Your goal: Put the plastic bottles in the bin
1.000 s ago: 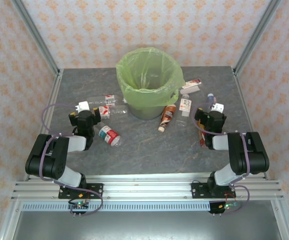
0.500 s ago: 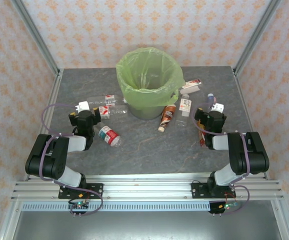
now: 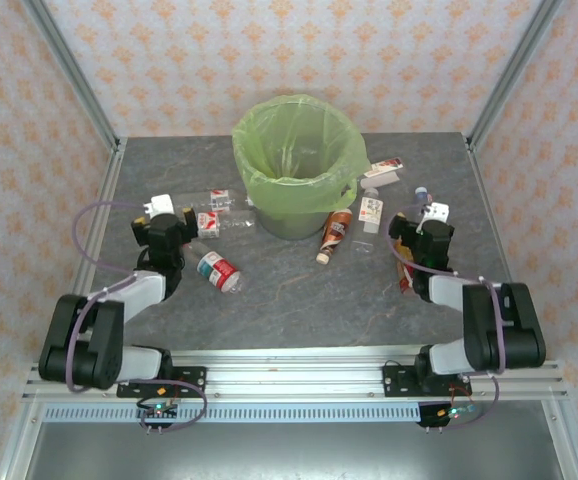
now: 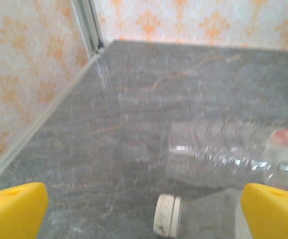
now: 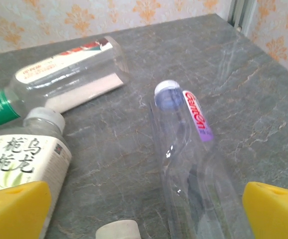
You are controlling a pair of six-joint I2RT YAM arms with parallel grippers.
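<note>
Left gripper [image 4: 144, 211], at 8 o'clock of the bin [image 3: 259, 185], gapes wide and empty over a clear bottle [image 4: 218, 154]. Right gripper [image 5: 144, 209], at 4 o'clock, is wide and empty over a purple-labelled bottle [image 5: 189, 149].

The white-labelled bottle [image 5: 24, 159] reads 乌龙; the clear bottle [image 5: 189, 159] bears illegible red lettering

The blurred clear bottle [image 4: 218, 154] runs off the right edge.
</note>
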